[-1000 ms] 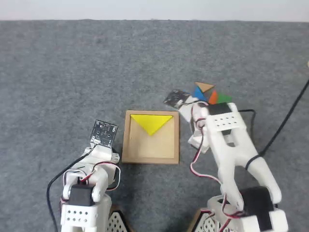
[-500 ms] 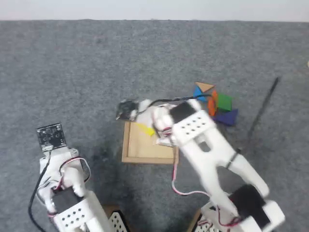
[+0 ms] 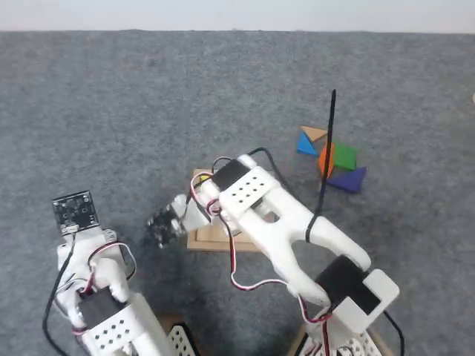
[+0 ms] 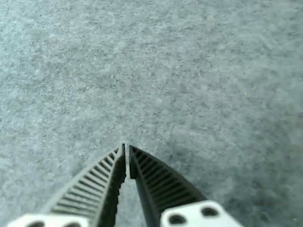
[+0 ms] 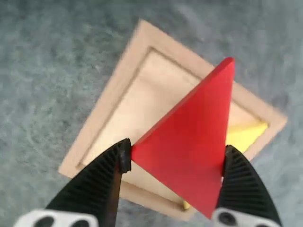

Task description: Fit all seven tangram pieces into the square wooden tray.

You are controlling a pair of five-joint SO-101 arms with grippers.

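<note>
Surface: grey, felt-like counter [image 3: 111, 96], with a pale wall [image 3: 223, 15] along its far edge.
Tray: wooden tray [image 5: 105, 106] near the middle of the counter, partly under the right arm in the high view; a yellow triangle [image 5: 244, 132] lies inside it along its far side.
Right hand [image 5: 176, 153]: gripping a red triangle [image 5: 194, 137] above the tray.
Left hand [image 4: 127, 147]: jaws closed on nothing, over grey felt.
Loose pieces [image 3: 332, 159]: clustered beyond the tray, apart from it, crossed by a black cable [image 3: 326, 148].
Open room: grey felt runs from the tray to the far edge.
</note>
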